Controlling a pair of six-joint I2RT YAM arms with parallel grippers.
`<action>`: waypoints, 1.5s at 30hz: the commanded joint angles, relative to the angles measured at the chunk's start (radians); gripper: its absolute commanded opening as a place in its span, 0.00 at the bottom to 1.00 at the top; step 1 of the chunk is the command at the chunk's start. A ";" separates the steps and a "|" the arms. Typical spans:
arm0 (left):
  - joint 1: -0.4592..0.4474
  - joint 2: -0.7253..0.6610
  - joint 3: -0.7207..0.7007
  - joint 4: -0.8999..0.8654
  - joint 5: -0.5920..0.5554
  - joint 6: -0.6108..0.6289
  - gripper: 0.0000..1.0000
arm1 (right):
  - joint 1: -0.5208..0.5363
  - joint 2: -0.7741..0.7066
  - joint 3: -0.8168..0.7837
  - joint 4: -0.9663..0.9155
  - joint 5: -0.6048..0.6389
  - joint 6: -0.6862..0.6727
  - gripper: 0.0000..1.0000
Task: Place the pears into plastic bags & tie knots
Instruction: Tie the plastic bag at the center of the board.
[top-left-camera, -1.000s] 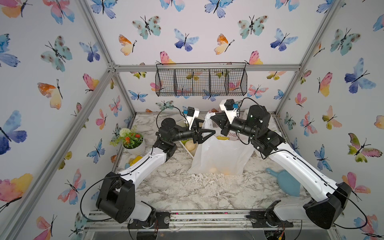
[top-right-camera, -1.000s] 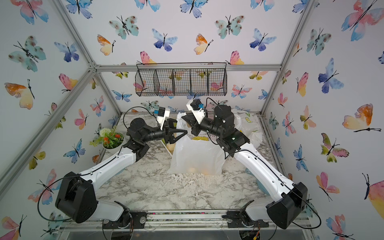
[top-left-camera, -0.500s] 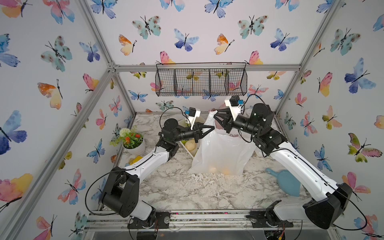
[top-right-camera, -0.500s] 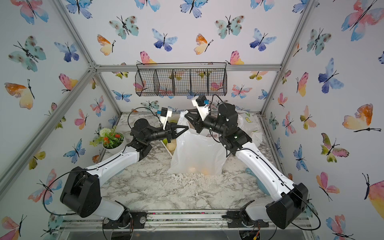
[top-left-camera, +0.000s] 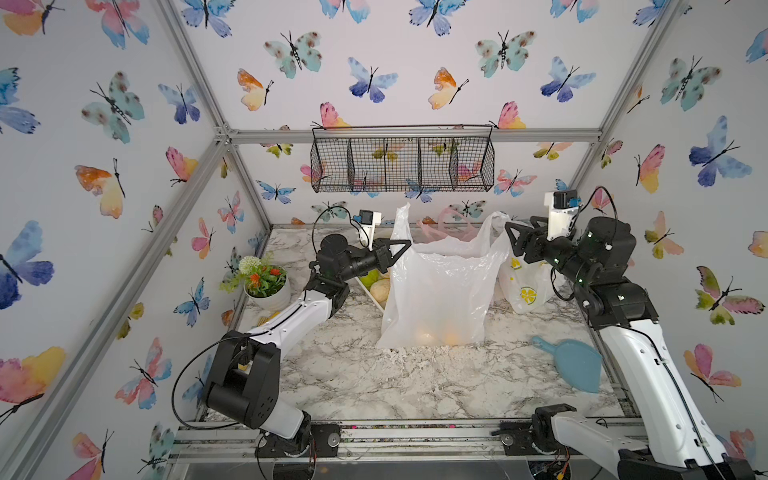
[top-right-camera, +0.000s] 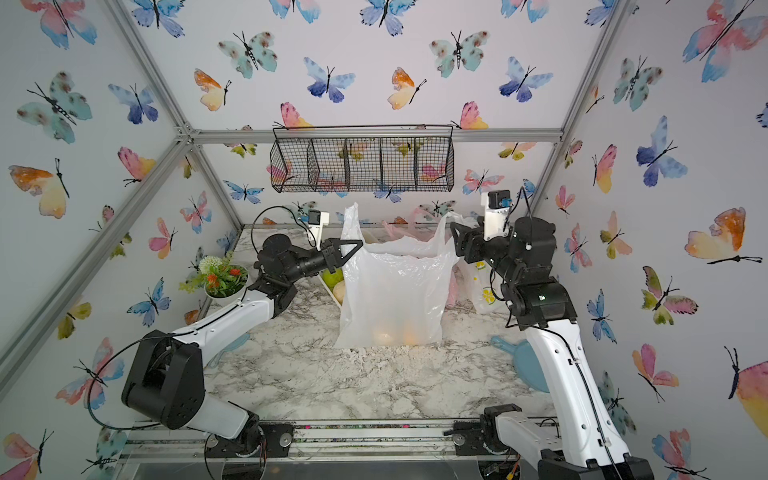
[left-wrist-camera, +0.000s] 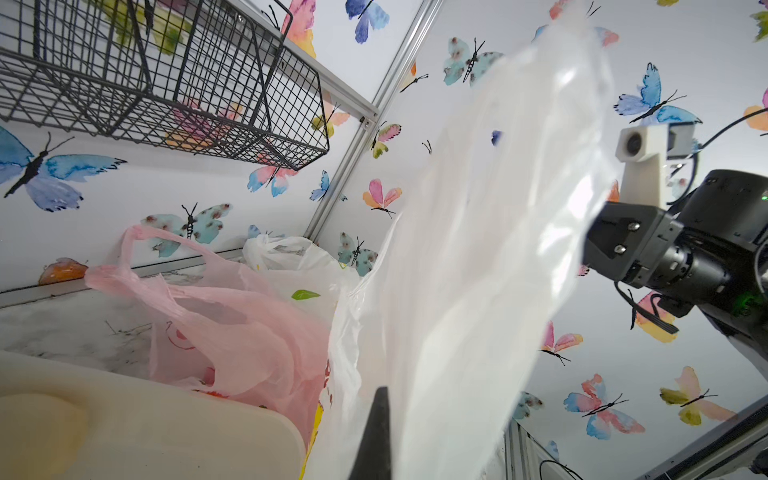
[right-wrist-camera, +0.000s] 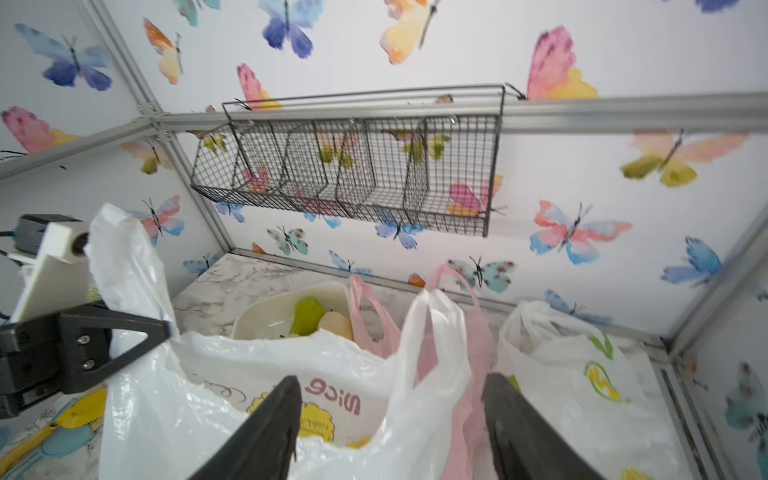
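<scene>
The thin white translucent plastic bag (top-left-camera: 436, 291) stood upright mid-table, pale yellow pears (top-left-camera: 426, 336) glowing through its bottom, and the left gripper (top-left-camera: 407, 246) had its jaws pinched together on the bag's left handle strip (top-left-camera: 401, 220), holding it tall! The right gripper (top-left-camera: 512, 243) hung just right of the bag, jaws wide apart, the right handle (top-left-camera: 496, 226) free before them. Behind the bag slumped a pink plastic bag (left-wrist-camera: 232, 328), to its right a lemon-print white bag (top-left-camera: 525, 291), and behind its left side a white rectangular tray (right-wrist-camera: 286, 291) holding green and cream pears (right-wrist-camera: 309, 316).
</scene>
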 joint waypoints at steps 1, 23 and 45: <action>-0.002 0.008 0.012 -0.003 -0.001 -0.016 0.00 | -0.069 0.040 -0.073 -0.090 -0.082 0.060 0.98; -0.017 -0.021 -0.003 -0.036 0.027 -0.022 0.00 | 0.070 0.343 -0.365 0.818 -0.287 0.362 0.76; -0.018 0.236 0.510 -1.010 0.100 0.495 0.00 | 0.282 0.136 -0.315 0.422 -0.112 -0.070 0.06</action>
